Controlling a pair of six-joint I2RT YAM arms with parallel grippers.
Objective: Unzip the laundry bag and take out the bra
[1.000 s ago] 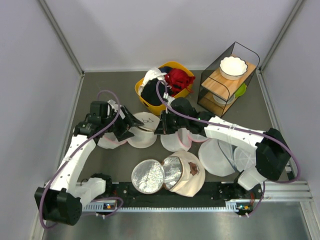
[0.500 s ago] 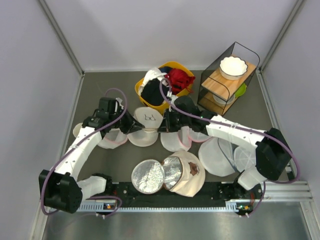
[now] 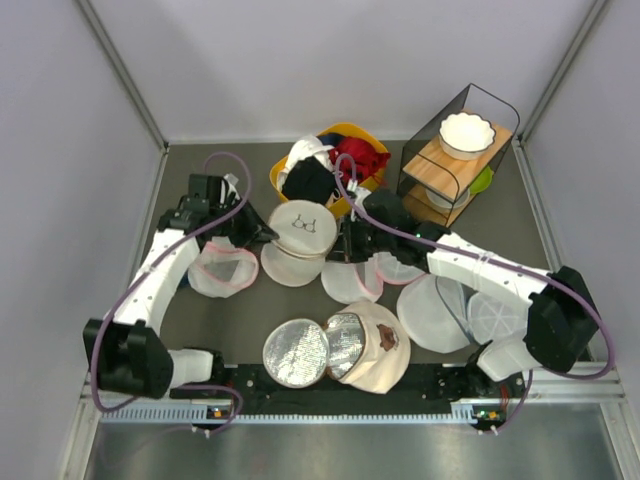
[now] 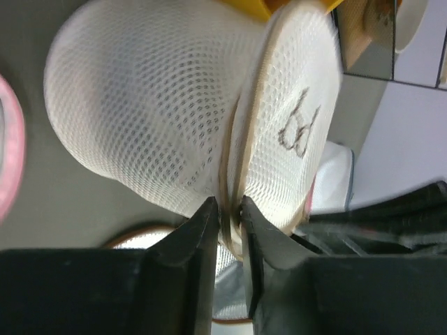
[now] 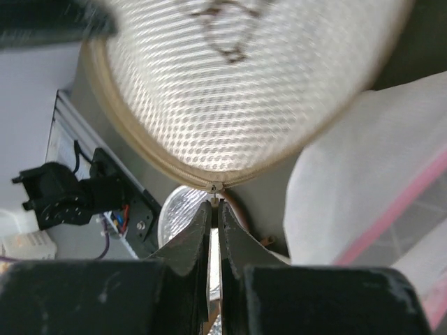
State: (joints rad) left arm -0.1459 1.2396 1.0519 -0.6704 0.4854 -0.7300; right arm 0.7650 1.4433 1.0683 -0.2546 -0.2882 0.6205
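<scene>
The laundry bag (image 3: 303, 225) is a cream mesh drum with a black glasses-like mark on its flat face, held up off the table between both arms. My left gripper (image 3: 262, 235) is shut on the bag's rim seam (image 4: 230, 209), with the mesh body (image 4: 154, 112) bulging to the left of the jaws. My right gripper (image 3: 345, 243) is shut on the small zipper pull (image 5: 215, 199) hanging from the bag's zipped edge (image 5: 237, 91). The bra is hidden; nothing of it shows through the mesh.
A yellow basket (image 3: 277, 186) of garments sits just behind the bag. A wire-and-wood rack (image 3: 440, 155) with a white bowl (image 3: 467, 133) stands back right. Pink-trimmed mesh bags (image 3: 222, 270) and flat white discs (image 3: 440, 310) lie around. An open cream bag (image 3: 385, 350) is at the front.
My left gripper closed onto the bag's rim. The bag tipped so its marked face points up, shifting slightly toward the basket. The right gripper stayed shut and followed.
</scene>
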